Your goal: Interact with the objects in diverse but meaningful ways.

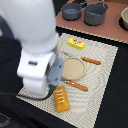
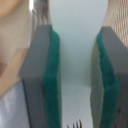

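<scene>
The gripper (image 2: 75, 75) stands nearly closed on something, green pads (image 2: 52, 75) apart over a pale surface. The orange-brown ridged bread loaf (image 1: 61, 98) lies near on the woven mat (image 1: 102, 75): likely light, rigid; grasp across its narrow sides

Exterior view looks down from above; wrist view peers closely between claw (image 2: 75, 80) pads.

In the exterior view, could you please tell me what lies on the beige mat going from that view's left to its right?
Bread loaf → wooden plate → upper wooden-handled utensil. The yellow packet and lower utensil overlap the plate's span, so they are left out.
</scene>
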{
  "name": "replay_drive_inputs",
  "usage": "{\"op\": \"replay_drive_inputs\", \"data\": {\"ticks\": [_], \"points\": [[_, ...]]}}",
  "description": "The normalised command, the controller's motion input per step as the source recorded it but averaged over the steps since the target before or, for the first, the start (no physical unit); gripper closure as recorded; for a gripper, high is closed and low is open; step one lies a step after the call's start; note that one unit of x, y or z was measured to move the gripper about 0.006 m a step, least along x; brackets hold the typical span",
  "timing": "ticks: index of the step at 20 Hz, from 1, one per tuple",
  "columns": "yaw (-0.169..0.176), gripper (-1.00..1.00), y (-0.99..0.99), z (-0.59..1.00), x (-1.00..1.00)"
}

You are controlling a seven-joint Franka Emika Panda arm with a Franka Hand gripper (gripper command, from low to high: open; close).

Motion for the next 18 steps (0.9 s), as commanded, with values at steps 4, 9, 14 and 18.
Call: {"op": "replay_drive_inputs", "data": {"ticks": [4,9,14,18], "points": [[0.027,1.00,0.76,-0.05,0.44],[0.018,1.00,0.27,-0.44,0.31],[0.016,1.00,0.09,-0.63,0.15],[0.019,1.00,0.01,-0.67,0.16]]}}
